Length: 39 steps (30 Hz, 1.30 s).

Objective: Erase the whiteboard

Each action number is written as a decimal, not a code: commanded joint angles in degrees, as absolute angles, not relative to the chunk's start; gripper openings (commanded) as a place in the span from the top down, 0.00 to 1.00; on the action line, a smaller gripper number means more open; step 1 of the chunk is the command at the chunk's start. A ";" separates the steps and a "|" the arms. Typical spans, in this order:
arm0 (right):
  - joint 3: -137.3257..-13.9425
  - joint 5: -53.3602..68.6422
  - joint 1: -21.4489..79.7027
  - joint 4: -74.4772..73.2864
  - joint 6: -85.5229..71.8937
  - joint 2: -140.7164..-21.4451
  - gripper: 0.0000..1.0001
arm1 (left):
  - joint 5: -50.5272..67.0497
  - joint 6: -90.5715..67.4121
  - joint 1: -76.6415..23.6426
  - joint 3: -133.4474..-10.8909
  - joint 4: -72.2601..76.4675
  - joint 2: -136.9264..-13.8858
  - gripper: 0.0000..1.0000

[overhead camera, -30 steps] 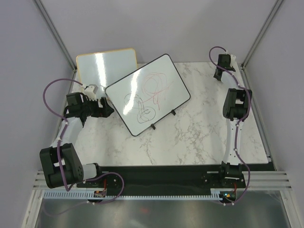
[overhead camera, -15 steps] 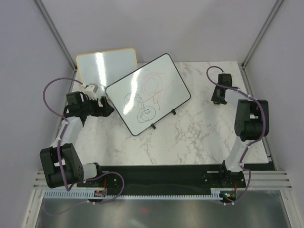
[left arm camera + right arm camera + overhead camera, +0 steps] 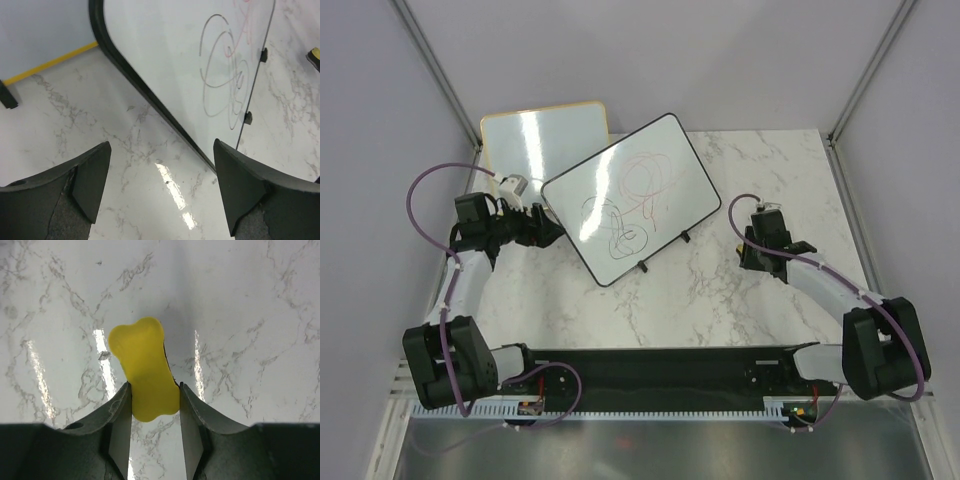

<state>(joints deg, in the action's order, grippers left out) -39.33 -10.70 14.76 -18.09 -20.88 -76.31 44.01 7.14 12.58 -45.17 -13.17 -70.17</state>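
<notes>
Marble-white and veined, the bench (image 3: 720,300) sits between plain grey walls (image 3: 670,60). We see the whiteboard (image 3: 630,198) toward its rear left, turned on a diagonal, with two small black feet (image 3: 643,267) along its near edge. Dark scribbles (image 3: 615,225) loop across its middle, with fainter red scribbles (image 3: 645,180) beyond them. Its far left corner lies just in front of a smaller orange-framed board (image 3: 545,135) at the back of the bench.

We find the left jaws just beside the whiteboard's left corner, spread wide with nothing between them. From the left wrist we look past them at the black frame (image 3: 145,90) and the bare marble below it.

The right jaws are well apart from the whiteboard, off to its right and low over the bench. They are closed on a yellow bone-shaped eraser (image 3: 146,367), which sticks out ahead of them.
</notes>
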 commanded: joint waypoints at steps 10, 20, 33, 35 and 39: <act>-35.07 -15.73 28.65 -22.58 -31.19 -74.44 0.93 | 53.35 4.57 12.92 -46.50 -8.97 -72.42 0.14; -37.17 -14.76 32.34 -26.80 -29.54 -75.68 0.37 | 53.52 5.10 12.83 -46.05 -8.44 -72.16 0.14; -49.30 -14.14 31.29 -33.92 -20.48 -82.70 0.31 | 53.44 5.10 12.83 -45.88 -7.82 -71.46 0.14; -50.10 -15.20 31.11 -36.20 -21.27 -83.76 0.31 | 53.44 5.10 12.92 -45.79 -7.73 -71.28 0.14; -49.22 -13.37 29.71 -35.51 -20.83 -82.71 0.32 | 53.70 5.10 12.83 -45.61 -7.38 -70.84 0.14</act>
<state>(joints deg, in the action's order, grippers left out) -48.38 -12.97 30.74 -33.30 -21.98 -83.46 51.62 5.93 12.67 -45.17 -9.28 -72.47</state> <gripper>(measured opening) 0.687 0.863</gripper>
